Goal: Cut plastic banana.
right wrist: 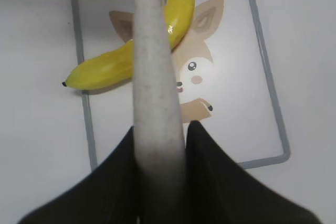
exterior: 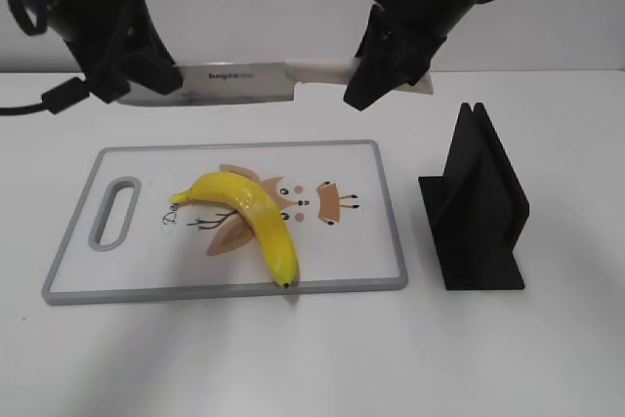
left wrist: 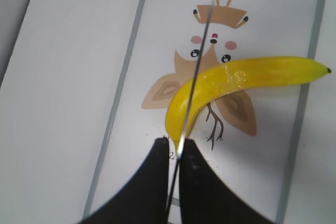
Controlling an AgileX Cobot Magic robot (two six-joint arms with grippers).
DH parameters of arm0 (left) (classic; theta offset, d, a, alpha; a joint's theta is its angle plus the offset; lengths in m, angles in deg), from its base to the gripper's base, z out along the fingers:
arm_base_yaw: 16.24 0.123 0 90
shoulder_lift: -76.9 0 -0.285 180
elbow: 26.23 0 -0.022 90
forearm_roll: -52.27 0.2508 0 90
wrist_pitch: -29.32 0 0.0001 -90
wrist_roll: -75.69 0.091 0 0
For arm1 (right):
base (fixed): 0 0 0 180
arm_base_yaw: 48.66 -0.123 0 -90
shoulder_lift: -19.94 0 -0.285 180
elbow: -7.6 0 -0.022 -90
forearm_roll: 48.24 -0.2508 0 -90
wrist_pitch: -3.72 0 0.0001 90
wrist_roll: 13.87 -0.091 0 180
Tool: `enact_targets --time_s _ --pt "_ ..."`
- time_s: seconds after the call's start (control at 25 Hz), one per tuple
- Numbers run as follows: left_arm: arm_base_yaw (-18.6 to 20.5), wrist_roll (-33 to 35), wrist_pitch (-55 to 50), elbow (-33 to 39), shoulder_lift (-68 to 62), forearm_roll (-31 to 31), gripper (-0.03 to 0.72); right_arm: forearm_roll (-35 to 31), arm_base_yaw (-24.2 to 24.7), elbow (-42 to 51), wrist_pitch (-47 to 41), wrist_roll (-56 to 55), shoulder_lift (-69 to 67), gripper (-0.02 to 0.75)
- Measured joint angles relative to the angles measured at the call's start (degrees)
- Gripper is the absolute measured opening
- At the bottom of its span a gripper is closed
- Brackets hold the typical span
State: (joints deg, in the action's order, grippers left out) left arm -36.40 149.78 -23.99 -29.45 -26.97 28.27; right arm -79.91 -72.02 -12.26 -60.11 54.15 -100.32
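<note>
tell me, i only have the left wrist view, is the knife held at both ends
Observer: No. The right tool is opening around the white handle and the left tool is closed on the blade tip of the knife.
Operator: is it touching the banana
Observer: No. In the exterior view it hangs level above the far edge of the cutting board; the plastic banana lies whole.
Operator: anything off the board
Observer: A black stand sits on the table to its right.
</note>
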Motion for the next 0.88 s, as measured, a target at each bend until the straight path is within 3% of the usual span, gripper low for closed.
enact_targets --time_s 0.4,0.88 --pt "-0.46 -3.8 10.92 8.1 -3.6 -1.42 0.009 5.28 -0.76 0.12 2.46 -19.42 -4.92 0.3" --pt "-1.81 -4.38 11.87 8.43 -11.3 -1.67 0.01 6.58 -0.87 0.12 2.51 -20.36 -12.3 0.32"
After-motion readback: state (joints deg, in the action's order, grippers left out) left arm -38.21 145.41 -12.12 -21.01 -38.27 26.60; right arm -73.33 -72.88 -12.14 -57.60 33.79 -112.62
